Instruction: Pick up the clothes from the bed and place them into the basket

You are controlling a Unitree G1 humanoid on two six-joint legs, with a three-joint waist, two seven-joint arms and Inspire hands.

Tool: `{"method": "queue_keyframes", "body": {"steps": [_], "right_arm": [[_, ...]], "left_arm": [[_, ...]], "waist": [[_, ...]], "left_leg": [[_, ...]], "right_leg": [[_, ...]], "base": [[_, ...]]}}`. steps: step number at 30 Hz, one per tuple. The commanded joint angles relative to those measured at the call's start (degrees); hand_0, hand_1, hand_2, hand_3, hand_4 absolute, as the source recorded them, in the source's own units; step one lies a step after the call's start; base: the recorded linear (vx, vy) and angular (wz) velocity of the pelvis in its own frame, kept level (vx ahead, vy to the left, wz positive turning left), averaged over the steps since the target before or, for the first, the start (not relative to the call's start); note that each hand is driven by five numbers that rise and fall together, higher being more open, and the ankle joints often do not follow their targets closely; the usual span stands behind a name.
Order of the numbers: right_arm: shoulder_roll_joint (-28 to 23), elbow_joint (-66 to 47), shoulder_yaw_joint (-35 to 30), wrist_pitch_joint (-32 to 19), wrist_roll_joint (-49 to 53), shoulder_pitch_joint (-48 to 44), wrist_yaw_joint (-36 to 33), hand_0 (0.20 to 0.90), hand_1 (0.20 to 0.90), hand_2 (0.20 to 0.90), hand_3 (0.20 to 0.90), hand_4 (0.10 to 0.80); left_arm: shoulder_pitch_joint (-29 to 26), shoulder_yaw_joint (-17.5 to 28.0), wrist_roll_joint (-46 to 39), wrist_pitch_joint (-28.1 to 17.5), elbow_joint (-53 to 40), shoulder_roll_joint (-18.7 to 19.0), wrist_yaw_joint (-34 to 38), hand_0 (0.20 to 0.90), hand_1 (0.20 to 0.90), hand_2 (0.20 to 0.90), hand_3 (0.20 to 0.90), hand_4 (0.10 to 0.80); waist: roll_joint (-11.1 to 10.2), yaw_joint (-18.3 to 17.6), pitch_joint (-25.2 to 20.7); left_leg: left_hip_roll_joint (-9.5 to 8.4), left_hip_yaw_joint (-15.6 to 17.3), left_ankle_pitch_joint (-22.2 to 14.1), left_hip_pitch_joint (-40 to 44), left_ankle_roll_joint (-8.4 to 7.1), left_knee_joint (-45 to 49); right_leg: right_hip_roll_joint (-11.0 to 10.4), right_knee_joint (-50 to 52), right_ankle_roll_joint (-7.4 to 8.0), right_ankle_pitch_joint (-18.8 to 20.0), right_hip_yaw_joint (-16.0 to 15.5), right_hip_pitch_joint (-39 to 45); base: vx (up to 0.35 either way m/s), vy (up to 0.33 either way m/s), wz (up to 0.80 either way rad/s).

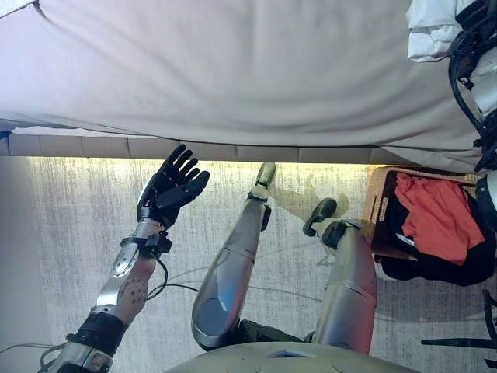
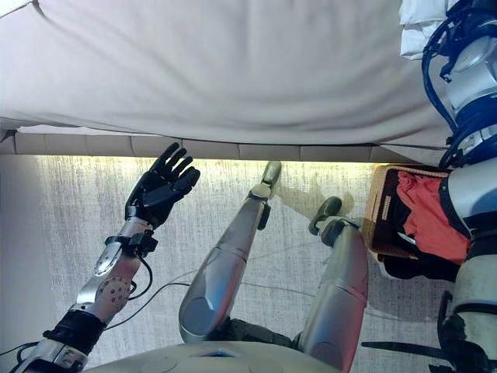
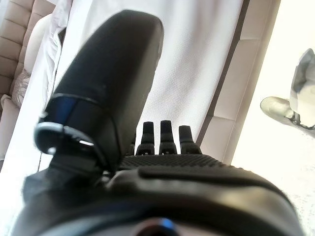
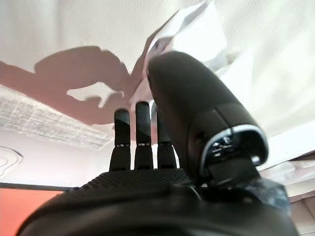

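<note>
**Reaching for the white garment at the bed's far right**

My left hand (image 1: 172,186) hangs over the rug (image 1: 78,233) just short of the bed (image 1: 233,70), fingers straight and spread, holding nothing. Its wrist view shows only bare sheet ahead, so I judge it has no part in this step and should stay where it is.

The middle of the bed looks clear of clothes. What remains is a white garment (image 1: 429,31), crumpled at the bed's far right corner. My right hand (image 4: 147,167) is raised over that side; its wrist view shows fingers straight and uncurled, empty, with white cloth (image 4: 187,29) just past the fingertips.

To do this well, I would lower the right hand onto the thickest fold, not a loose edge, and curl fingers and thumb deep into the bunch so nothing trails. Then lift clear of the sheet before swinging away, so the sheet is not dragged along.

The basket (image 1: 380,206) stands on the rug right of my legs, near the bed's edge, already holding a red garment (image 1: 435,217) over dark ones (image 1: 435,268). I should release well inside its rim.
</note>
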Motion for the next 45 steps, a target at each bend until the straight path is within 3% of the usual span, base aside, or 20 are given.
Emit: {"method": "queue_keyframes", "body": {"steps": [1, 5, 9, 14, 18, 25, 29, 30, 39, 45], "right_arm": [[-7.4, -2.5, 3.0, -3.0, 2.2, -1.2, -3.2, 0.3, 0.3, 0.3, 0.2, 0.1], [-9.0, -4.5, 0.3, -5.4, 3.2, 0.4, -4.2, 0.3, 0.3, 0.3, 0.2, 0.1], [-11.2, -6.4, -2.0, -7.8, 4.1, 1.5, -3.3, 0.3, 0.3, 0.3, 0.2, 0.1], [-14.2, -8.8, -2.9, -11.3, 4.6, 3.8, -0.9, 0.3, 0.3, 0.3, 0.2, 0.1], [-17.6, -14.2, -9.1, -15.1, 6.0, 13.5, 1.3, 0.3, 0.3, 0.3, 0.2, 0.1], [-18.0, -24.2, -20.2, -15.4, 5.4, 29.8, 4.5, 0.3, 0.3, 0.3, 0.2, 0.1], [-16.7, -24.8, -20.8, -14.6, 4.7, 31.7, 9.0, 0.3, 0.3, 0.3, 0.2, 0.1], [-16.2, -24.3, -20.9, -14.5, 5.5, 32.1, 9.5, 0.9, 0.9, 0.9, 0.9, 0.8], [-10.7, -17.7, -19.1, -12.5, 7.5, 29.0, 9.3, 0.9, 0.9, 0.9, 0.9, 0.8], [-8.2, -10.0, -11.5, -11.9, 8.8, 15.6, 2.8, 0.9, 0.9, 0.9, 0.9, 0.8]], "left_arm": [[3.1, 4.5, -1.9, -3.8, -5.1, 2.4, -1.7, 0.9, 0.9, 0.9, 0.9, 0.8], [3.2, 5.4, -2.2, -3.7, -3.1, 1.9, -1.8, 0.9, 0.9, 0.9, 0.9, 0.8], [2.6, 5.6, -2.6, -3.1, -1.3, 1.5, -3.5, 0.9, 0.9, 0.9, 0.9, 0.8], [2.6, 4.5, -1.7, -3.4, 0.0, 1.0, -3.7, 0.9, 0.9, 0.9, 0.9, 0.8], [0.7, 3.2, 1.4, -2.8, 1.7, 0.8, -0.7, 0.9, 0.9, 0.9, 0.9, 0.8], [-0.8, 3.9, 5.0, -0.6, 9.1, -1.6, 0.8, 0.9, 0.9, 0.9, 0.9, 0.8], [-2.3, 4.6, 6.4, 0.2, 13.4, -3.1, 0.7, 0.9, 0.9, 0.9, 0.9, 0.8], [-2.6, 4.7, 6.7, 0.6, 13.9, -3.3, 0.7, 0.9, 0.9, 0.9, 0.9, 0.8], [-2.4, 2.3, 10.5, 1.4, 13.0, -2.9, -2.0, 0.9, 0.9, 0.9, 0.9, 0.8], [-6.2, -2.1, 10.0, -2.0, 11.3, -0.9, -5.9, 0.9, 0.9, 0.9, 0.9, 0.8]], "waist": [[1.9, -0.1, -2.5], [0.5, -0.8, -2.5], [-1.7, -1.7, -2.6], [-4.2, -3.8, -7.9], [-6.7, -7.2, -14.4], [-8.9, -11.0, -22.3], [-9.4, -11.2, -24.4], [-9.6, -11.3, -24.6], [-9.1, -8.2, -22.8], [-5.5, -5.4, -14.7]], "left_leg": [[0.78, 3.7, -13.4, 5.3, 5.09, 7.7], [1.91, 3.8, -12.1, 12.3, 4.06, 3.8], [3.01, 4.6, -10.7, 21.1, 3.16, -3.6], [4.79, 7.9, -7.2, 29.9, 2.36, -13.4], [5.64, 10.3, -6.4, 39.5, 2.06, -21.8], [6.32, 11.5, -6.0, 47.7, 2.52, -28.9], [6.29, 11.2, -6.3, 50.2, 2.63, -30.4], [6.53, 11.5, -6.7, 50.4, 2.63, -29.8], [7.0, 9.9, -7.0, 48.5, 2.01, -27.7], [5.66, 7.3, -6.6, 39.3, 1.57, -22.1]], "right_leg": [[4.0, -5.5, 0.71, 2.1, -0.6, 7.4], [4.0, -8.9, 0.74, 2.1, -0.9, 14.3], [4.7, -17.8, 1.77, 4.2, -0.8, 22.8], [5.2, -30.5, 2.74, 9.1, -1.4, 31.9], [5.7, -41.0, 5.1, 12.8, 1.1, 41.3], [5.8, -47.8, 7.65, 16.9, 4.9, 46.9], [6.2, -48.7, 7.91, 17.0, 6.1, 48.8], [6.3, -48.2, 7.77, 16.7, 6.0, 49.0], [6.4, -46.6, 6.42, 14.5, 3.4, 49.5], [6.3, -41.4, 4.58, 12.0, -0.2, 42.8]], "base": [[-0.01, 0.048, -0.05], [0.022, 0.074, -0.13], [0.003, 0.057, -0.19], [0.055, 0.104, -0.32], [0.149, 0.053, -0.26], [0.131, 0.016, -0.22], [0.095, -0.008, -0.34], [0.109, -0.041, -0.25], [0.035, -0.034, 0.06], [-0.205, -0.017, 0.28]]}}
